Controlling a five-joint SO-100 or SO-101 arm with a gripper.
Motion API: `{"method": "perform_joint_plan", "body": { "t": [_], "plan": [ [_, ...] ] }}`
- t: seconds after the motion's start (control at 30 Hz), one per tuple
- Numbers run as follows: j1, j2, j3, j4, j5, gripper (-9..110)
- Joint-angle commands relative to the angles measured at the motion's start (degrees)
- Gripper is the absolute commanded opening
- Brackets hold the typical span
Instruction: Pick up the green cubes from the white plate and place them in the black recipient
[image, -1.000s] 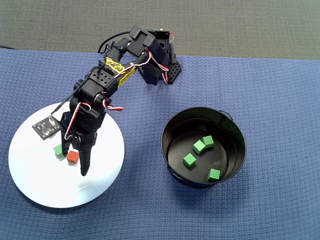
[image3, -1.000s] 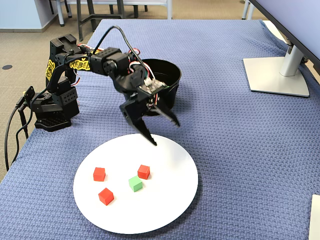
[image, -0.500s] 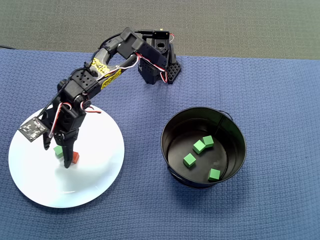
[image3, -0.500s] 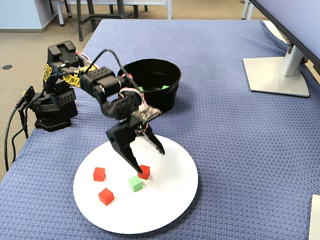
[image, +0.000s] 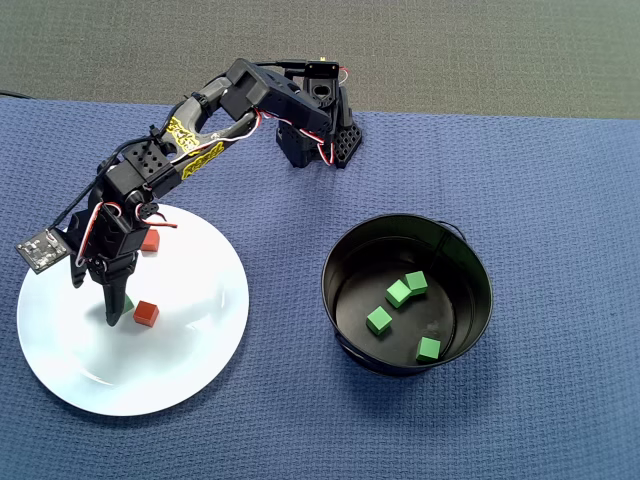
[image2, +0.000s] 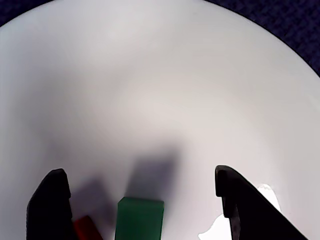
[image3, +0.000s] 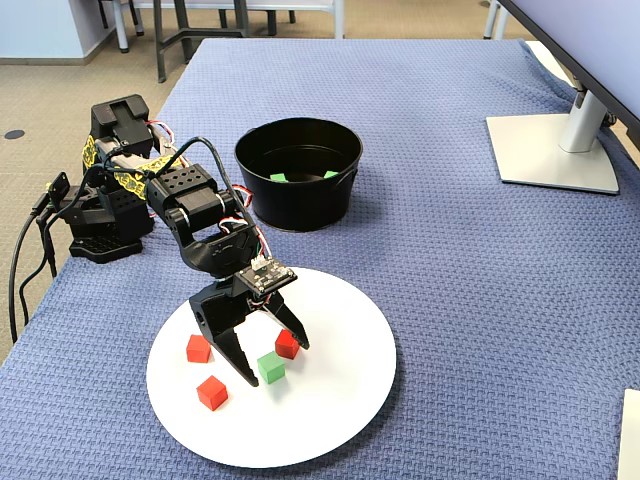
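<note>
One green cube (image2: 139, 220) lies on the white plate (image2: 160, 75), between my open fingers. It also shows in the fixed view (image3: 270, 367), and as a green sliver in the overhead view (image: 127, 303). My gripper (image3: 273, 363) is open and low over the plate (image3: 330, 400), straddling this cube without gripping it. In the overhead view the gripper (image: 115, 305) covers most of the cube. Several green cubes (image: 398, 293) lie in the black pot (image: 350, 260), which stands right of the plate (image: 180, 370). The pot (image3: 300, 205) is beyond the plate in the fixed view.
Three red cubes lie on the plate: one (image3: 287, 343) close by a fingertip, two (image3: 198, 348) (image3: 211, 392) to the left. The arm base (image3: 110, 200) stands at the blue cloth's left edge. A monitor stand (image3: 555, 150) is at far right.
</note>
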Motion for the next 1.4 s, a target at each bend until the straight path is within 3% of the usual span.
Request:
{"method": "perform_joint_plan", "body": {
  "t": [0.0, 0.23, 0.93, 1.03, 1.37],
  "plan": [
    [0.88, 0.97, -1.05, 0.70, 0.88, 30],
    [0.09, 1.41, 0.09, 3.69, 2.81, 28],
    [-2.55, 0.18, 5.27, -2.90, 6.50, 29],
    [-2.99, 0.88, 7.73, -4.57, 6.24, 23],
    [-4.83, 3.87, 11.25, -5.27, 7.56, 26]
  ]
}}
